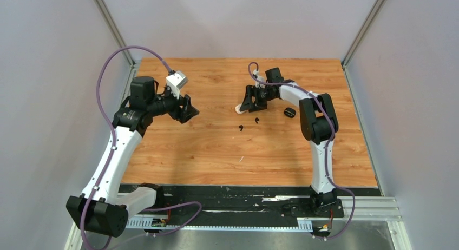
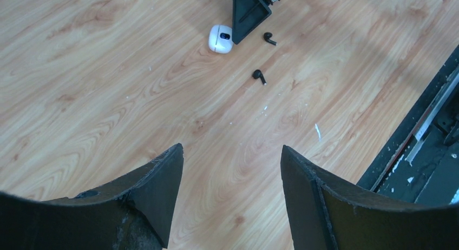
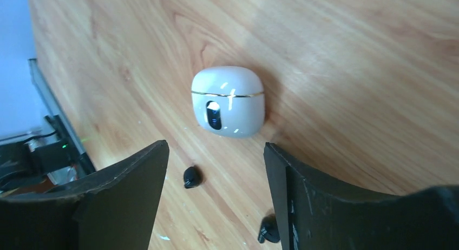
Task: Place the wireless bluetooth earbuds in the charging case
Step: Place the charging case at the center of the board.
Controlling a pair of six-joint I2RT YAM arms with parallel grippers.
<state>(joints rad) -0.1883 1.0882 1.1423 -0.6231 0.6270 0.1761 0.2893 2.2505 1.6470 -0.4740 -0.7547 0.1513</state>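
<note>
A closed white charging case (image 3: 228, 101) lies on the wooden table, just ahead of my open right gripper (image 3: 215, 147). It also shows in the left wrist view (image 2: 221, 38) and as a white edge in the top view (image 1: 238, 108). Two black earbuds (image 1: 241, 127) (image 1: 256, 120) lie loose on the table near it, apart from each other; they show in the right wrist view (image 3: 191, 177) (image 3: 269, 229) and the left wrist view (image 2: 260, 75) (image 2: 269, 39). My right gripper (image 1: 247, 106) is low behind the case, empty. My left gripper (image 1: 190, 112) (image 2: 231, 152) is open and empty, well to the left.
A small dark oval object (image 1: 289, 112) lies to the right of the right gripper. A pale sliver-like scrap (image 1: 241, 159) (image 2: 317, 131) lies nearer the front. Grey walls enclose the table; a black rail (image 1: 243, 198) runs along its near edge.
</note>
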